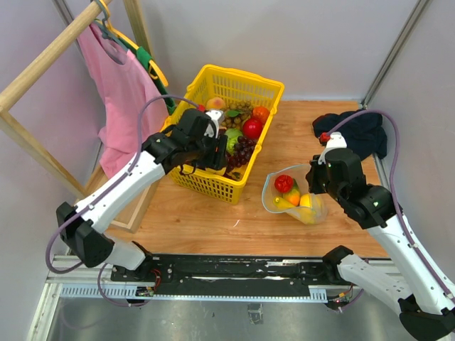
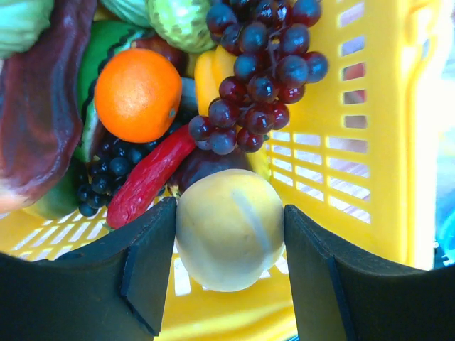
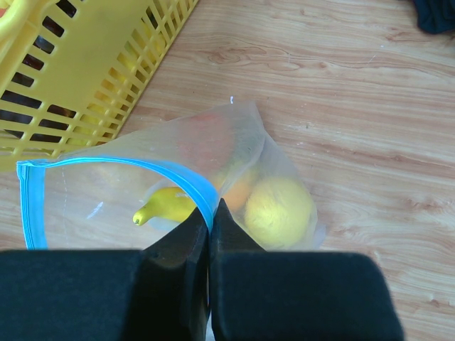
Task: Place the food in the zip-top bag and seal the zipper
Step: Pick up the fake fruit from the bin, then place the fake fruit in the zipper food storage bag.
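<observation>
My left gripper (image 1: 217, 153) is inside the yellow basket (image 1: 234, 74), shut on a pale yellow round fruit (image 2: 229, 231) held between both pads. Around it lie an orange (image 2: 137, 94), dark purple grapes (image 2: 259, 71) and a red chili (image 2: 149, 177). The clear zip-top bag (image 1: 295, 195) lies on the wooden table right of the basket, its mouth open. My right gripper (image 3: 210, 209) is shut on the bag's blue zipper (image 3: 142, 165) edge and holds it up. Inside the bag are a lemon (image 3: 281, 211), a banana (image 3: 167, 206), and red and orange pieces.
A wooden rack with a pink garment (image 1: 117, 85) stands at the left. A dark cloth (image 1: 355, 131) lies at the back right corner. The basket's wall (image 3: 85, 78) is close to the bag's left side. Grey walls enclose the table.
</observation>
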Robot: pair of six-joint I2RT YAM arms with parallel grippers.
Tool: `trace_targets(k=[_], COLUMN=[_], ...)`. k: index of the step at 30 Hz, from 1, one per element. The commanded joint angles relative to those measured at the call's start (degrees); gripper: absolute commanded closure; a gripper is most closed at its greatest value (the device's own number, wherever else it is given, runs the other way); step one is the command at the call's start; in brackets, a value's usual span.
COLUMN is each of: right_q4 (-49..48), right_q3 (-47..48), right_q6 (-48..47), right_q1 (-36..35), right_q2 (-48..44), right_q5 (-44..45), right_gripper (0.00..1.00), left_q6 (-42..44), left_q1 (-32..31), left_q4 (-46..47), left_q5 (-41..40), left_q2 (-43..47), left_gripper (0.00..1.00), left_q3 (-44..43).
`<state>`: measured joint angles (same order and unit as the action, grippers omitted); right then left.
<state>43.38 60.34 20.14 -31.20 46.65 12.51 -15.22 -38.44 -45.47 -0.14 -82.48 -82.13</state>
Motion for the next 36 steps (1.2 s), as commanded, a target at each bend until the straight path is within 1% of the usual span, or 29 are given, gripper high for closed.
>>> trace_targets(k=[1, 7, 15, 21, 27, 31, 36], right_q4=[-1.0, -1.3, -1.3, -1.3, -1.5, -1.5, -1.6], right_q3=[0.0, -0.2, 0.2, 0.3, 0.2, 0.4, 0.3], right_q6=[0.6, 0.9, 1.1, 1.2, 1.3, 1.2, 1.1], right_q1=[0.7, 0.7, 0.7, 0.7, 0.7, 0.7, 0.7], right_q2=[-0.7, -0.7, -0.9, -1.1, -1.0, -1.4, -1.6], right_q5=[1.2, 1.0, 0.4, 0.0, -0.9, -1.2, -1.5], right_gripper=[0.99, 1.00, 0.99, 0.99, 0.99, 0.99, 0.99], left_q6=[0.7, 1.0, 2.5, 4.2, 6.1, 7.2, 7.9], left_q1=[-0.3, -3.3, -12.4, -17.8, -22.8, -24.9, -25.8], left_q4=[5.7, 13.7, 23.9, 29.4, 35.6, 39.0, 43.1], left_q5=[0.7, 5.0, 5.9, 5.6, 4.7, 3.3, 4.1], left_q2=[6.2, 11.1, 12.0, 10.1, 5.7, 2.2, -1.7], left_gripper=[0.71, 0.70, 0.71, 0.71, 0.72, 0.72, 0.71], left_q3=[-0.6, 1.8, 5.3, 6.7, 7.8, 7.8, 8.0])
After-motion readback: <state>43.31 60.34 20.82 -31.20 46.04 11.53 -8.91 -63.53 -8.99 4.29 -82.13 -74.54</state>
